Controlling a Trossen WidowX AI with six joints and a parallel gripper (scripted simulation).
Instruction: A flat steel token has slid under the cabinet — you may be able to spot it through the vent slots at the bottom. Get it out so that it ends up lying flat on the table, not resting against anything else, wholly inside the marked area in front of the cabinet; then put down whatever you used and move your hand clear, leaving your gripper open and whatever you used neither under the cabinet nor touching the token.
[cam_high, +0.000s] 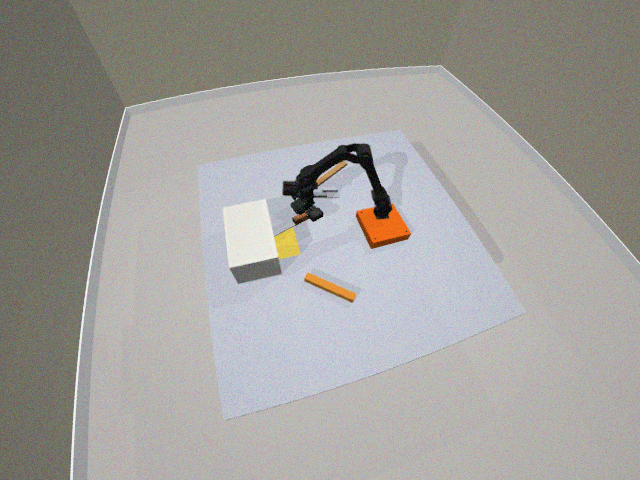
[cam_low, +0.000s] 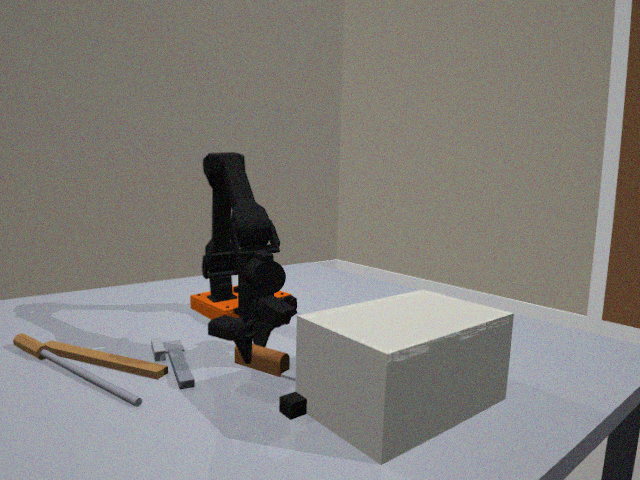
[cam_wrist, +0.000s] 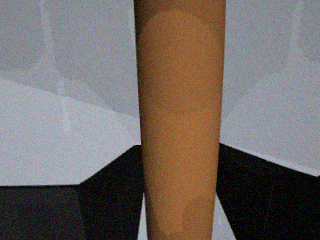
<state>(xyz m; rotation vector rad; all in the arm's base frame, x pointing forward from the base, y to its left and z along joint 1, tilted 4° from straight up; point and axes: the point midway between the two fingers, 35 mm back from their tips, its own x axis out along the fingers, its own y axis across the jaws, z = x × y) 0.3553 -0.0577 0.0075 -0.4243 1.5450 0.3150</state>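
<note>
My gripper (cam_high: 306, 215) (cam_low: 254, 353) (cam_wrist: 175, 152) is shut on the brown wooden handle (cam_high: 299, 219) (cam_low: 271, 360) (cam_wrist: 180, 90) of a thin-rod tool. The thin grey rod (cam_high: 285, 230) (cam_low: 288, 377) runs from the handle to the front of the white cabinet (cam_high: 250, 232) (cam_low: 341, 382). Its far end is hidden, and I cannot tell how far in it reaches. The yellow marked area (cam_high: 289, 246) lies against the cabinet's front. The token is not visible in any view; the vent slots do not show either.
An orange bar (cam_high: 329, 287) lies beyond the marked area. A long wooden bar (cam_high: 332, 173) (cam_low: 108, 359), a grey T-shaped piece (cam_high: 326, 193) (cam_low: 180, 365) and a thick grey rod (cam_low: 93, 378) lie to one side. A black cube (cam_low: 293, 405) stands by the cabinet. The orange base (cam_high: 383, 227) carries the arm.
</note>
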